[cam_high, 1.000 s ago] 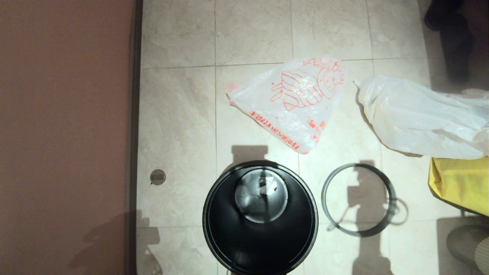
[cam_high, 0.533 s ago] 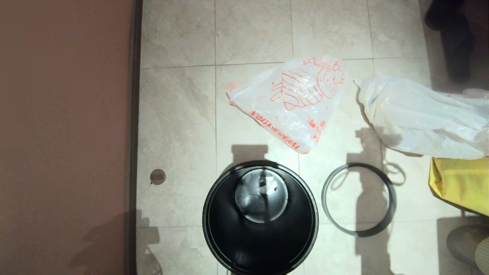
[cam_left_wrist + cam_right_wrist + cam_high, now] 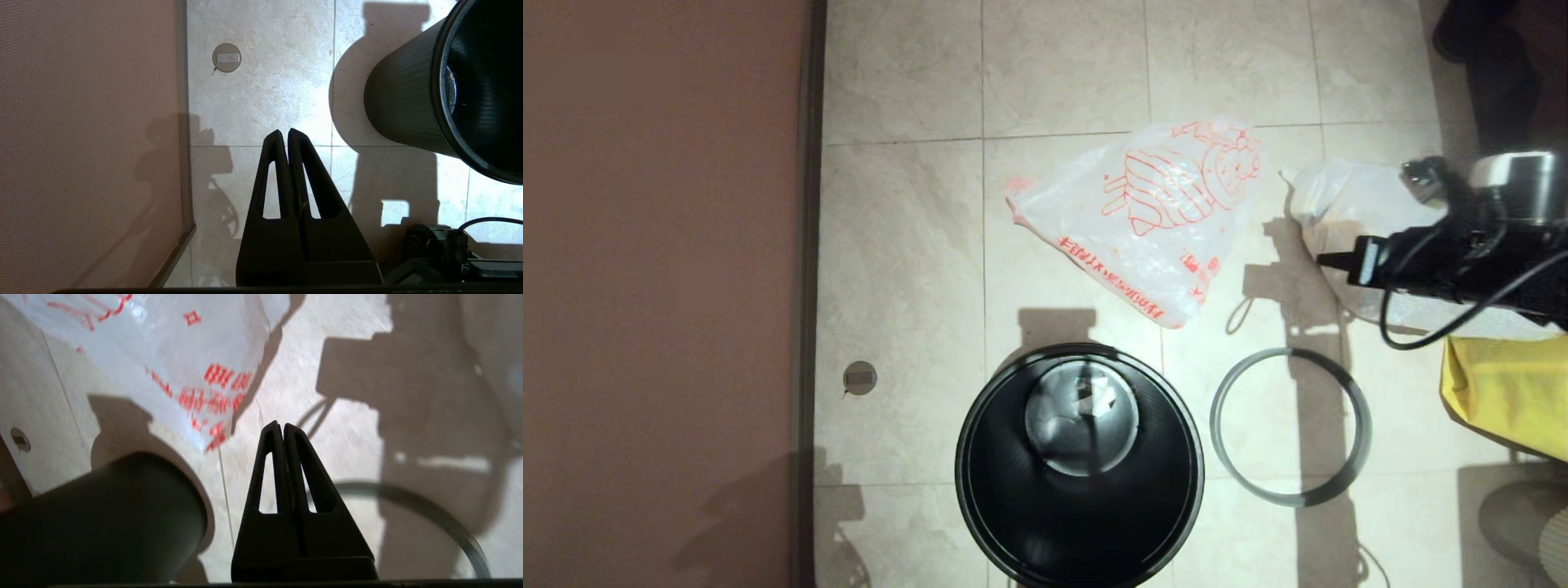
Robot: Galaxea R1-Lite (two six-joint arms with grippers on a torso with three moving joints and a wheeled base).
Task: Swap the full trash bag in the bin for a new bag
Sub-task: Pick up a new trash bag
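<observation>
- The right gripper [image 3: 282,425] hangs over bare floor tile [image 3: 898,245], fingers pressed together and holding nothing.
- The grey hoop [image 3: 1290,426] lies just below it, the bin [image 3: 1080,523] beyond that, hoopless and unlined.
- The new bag [image 3: 1143,220] lies flat nearby; the full trash bag [image 3: 1339,204] sits under the arm.
- The left gripper [image 3: 284,131] is pinched together beside the bin, holding nothing.

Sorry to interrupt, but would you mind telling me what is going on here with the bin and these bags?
The black bin stands unlined, its grey hoop lying on the floor beside it. The printed new bag lies flat beyond it; the full trash bag lies further right. The right end effector, shut and empty, is over the floor near them. The left end effector is shut beside the bin.
</observation>
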